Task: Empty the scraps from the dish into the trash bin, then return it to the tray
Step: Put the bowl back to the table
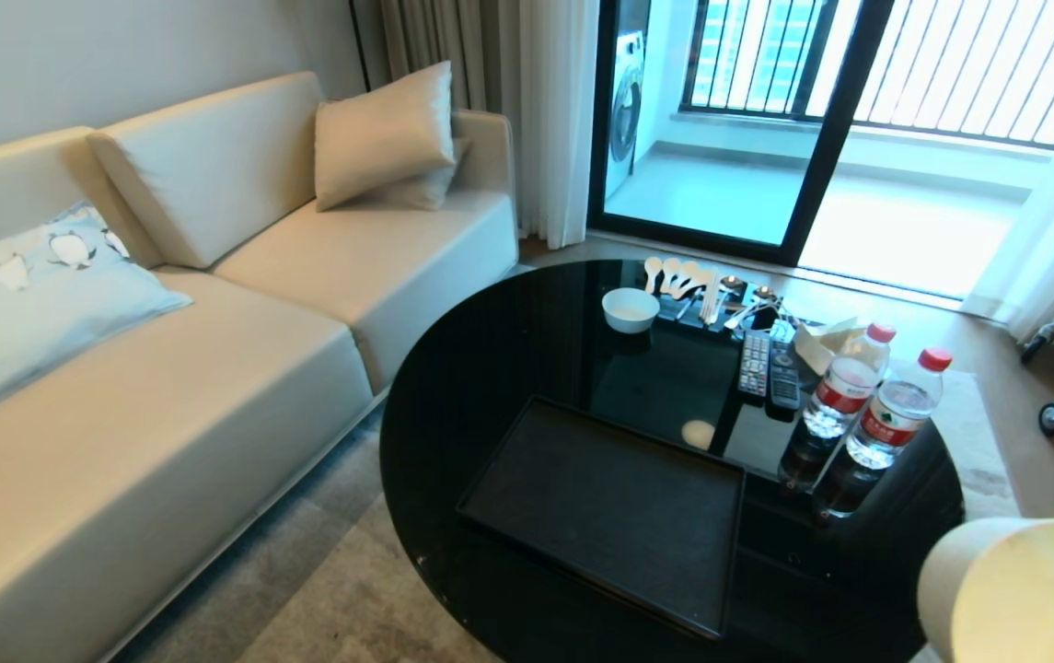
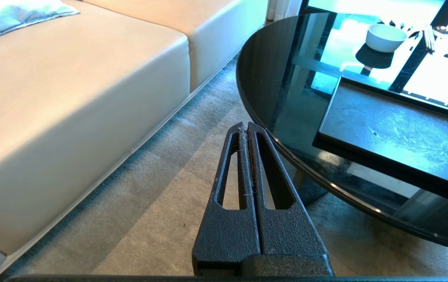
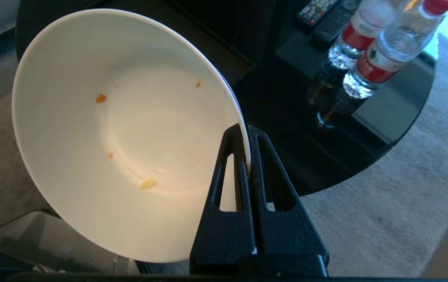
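At the lower right corner of the head view, only part of the cream bowl [image 1: 1005,589] shows, cut off by the frame edge. In the right wrist view the right gripper [image 3: 248,131] pinches the tilted bowl's rim between its fingers; a few small orange and pale yellow scraps [image 3: 148,183] cling inside. The matte black tray [image 1: 614,506] lies bare on the round glossy black coffee table [image 1: 508,368], left of the bowl. The left gripper [image 2: 245,126] hangs over the carpet, its fingers pressed together.

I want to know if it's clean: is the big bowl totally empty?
No, the dish held by the right gripper has a few scraps stuck inside.
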